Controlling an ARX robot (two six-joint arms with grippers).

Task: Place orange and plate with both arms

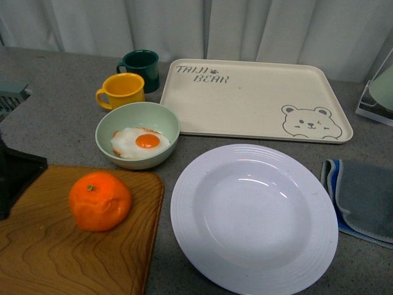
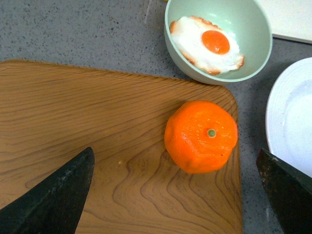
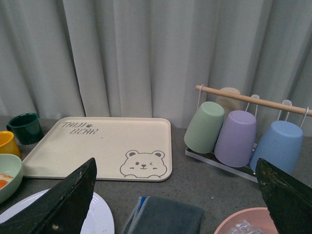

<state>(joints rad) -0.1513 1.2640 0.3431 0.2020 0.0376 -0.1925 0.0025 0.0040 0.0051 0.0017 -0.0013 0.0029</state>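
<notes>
Orange (image 1: pixel 100 201): sits on the wooden board (image 1: pixel 43 252) at the near left corner of the surface, close to the board's far right corner.
Plate (image 1: pixel 254 246): lies flat and empty on the surface by its near edge, between the board and a folded cloth (image 1: pixel 362 196).
Left tool (image 2: pixel 174 155): spread wide to the left of the orange, touching nothing.
Right tool (image 3: pixel 175 165): spread and empty, raised and facing the bear tray (image 3: pixel 105 146). A good part of the plate shows at the lower left of its view.
Roll risk: the fruit is round and lumpy. An off-centre squeeze would likely pop it out, sending it over the board's right edge towards the plate.
Bowl risk: the green bowl (image 1: pixel 105 147) with the fried egg (image 1: pixel 140 142) stands just beyond the orange. A finger coming down on that side could nudge it.
Plate risk: the glossy rim lies low on the surface, so a pinch may slide off or tip the plate.
Arm risk: orange and plate lie near each other, so both arms working at once could clash.
Drop risk: releasing from height could make the orange bounce out.
</notes>
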